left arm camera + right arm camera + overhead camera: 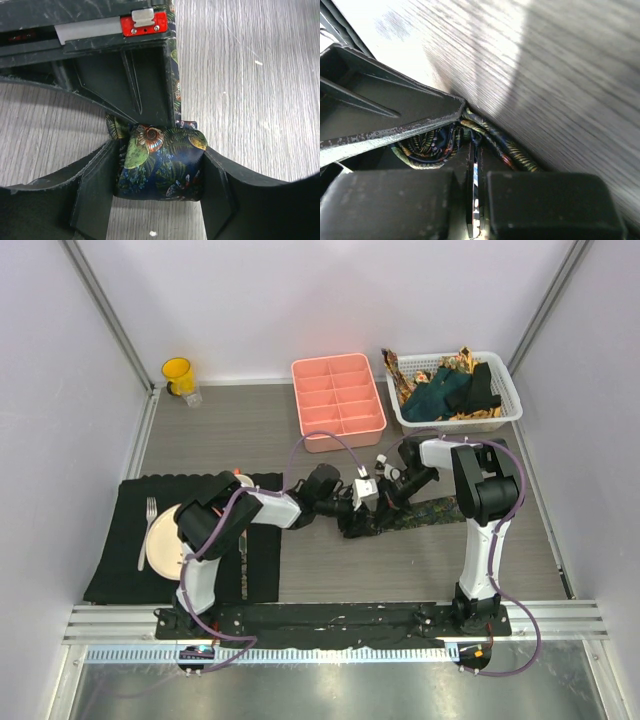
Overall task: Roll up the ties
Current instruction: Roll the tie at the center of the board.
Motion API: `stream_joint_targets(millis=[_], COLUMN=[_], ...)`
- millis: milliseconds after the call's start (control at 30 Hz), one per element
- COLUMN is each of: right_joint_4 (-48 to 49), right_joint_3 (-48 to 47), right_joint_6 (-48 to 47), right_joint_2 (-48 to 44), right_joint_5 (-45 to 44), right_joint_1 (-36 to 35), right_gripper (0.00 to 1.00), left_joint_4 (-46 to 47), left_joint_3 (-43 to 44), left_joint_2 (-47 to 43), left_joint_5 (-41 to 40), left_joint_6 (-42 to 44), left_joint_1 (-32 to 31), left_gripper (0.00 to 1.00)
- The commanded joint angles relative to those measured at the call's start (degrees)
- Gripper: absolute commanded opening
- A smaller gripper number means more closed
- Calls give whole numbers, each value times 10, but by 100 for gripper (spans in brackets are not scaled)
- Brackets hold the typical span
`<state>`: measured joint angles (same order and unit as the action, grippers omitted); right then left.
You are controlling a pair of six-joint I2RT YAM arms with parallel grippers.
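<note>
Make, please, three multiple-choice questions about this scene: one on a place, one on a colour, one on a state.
1. Where is the yellow cup in the top view? A) far left B) far right C) near centre
2. What colour is the compartment tray? A) white B) pink C) blue
3. The dark patterned tie held by the left gripper is: A) flat B) knotted C) rolled

Answers: 1 A, it stands by the far-left wall; 2 B, its walls are pink; 3 C, a compact roll sits between the fingers.
</note>
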<state>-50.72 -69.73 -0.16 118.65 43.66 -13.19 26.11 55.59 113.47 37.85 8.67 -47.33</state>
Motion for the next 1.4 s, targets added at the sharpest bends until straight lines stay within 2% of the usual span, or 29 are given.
stream_joint_targets(millis=[0, 367, 633, 867, 967, 1067, 1167, 1200, 1267, 1300, 1367], right_joint_4=[121, 147, 153, 157, 158, 161, 153, 149, 127, 114, 72], right_joint_3=[11, 20, 20, 28, 32, 39, 39, 38, 31, 19, 6], right_joint_6=[28, 66, 75, 80, 80, 83, 79, 77, 66, 61, 39], right_joint_2=[46, 44, 49, 46, 41, 33, 19, 13, -4, -9, -18], right_joint_5=[-118, -129, -123, -112, -109, -97, -83, -83, -77, -75, -72], right_joint_1=[4, 4, 4, 4, 3, 2, 0, 1, 0, 3, 7], right_gripper=[1, 1, 1, 1, 1, 1, 1, 4, 10, 16, 18], left_joint_4=[132, 177, 192, 118, 69, 5, -86, -101, -155, -177, -215], left_joint_3=[-12, -37, -41, -20, -15, -6, 20, 23, 35, 40, 44], left_joint_2=[14, 36, 51, 59, 60, 57, 59, 55, 54, 56, 54], left_joint_5=[21, -36, -44, -128, -153, -183, -205, -209, -213, -215, -209], left_joint_6=[-72, -81, -82, -23, 6, 41, 60, 64, 75, 78, 89], left_joint_1=[-7, -20, -21, -42, -43, -45, -44, -44, -44, -44, -41], left_gripper=[63, 62, 62, 59, 47, 43, 30, 24, 19, 14, 10])
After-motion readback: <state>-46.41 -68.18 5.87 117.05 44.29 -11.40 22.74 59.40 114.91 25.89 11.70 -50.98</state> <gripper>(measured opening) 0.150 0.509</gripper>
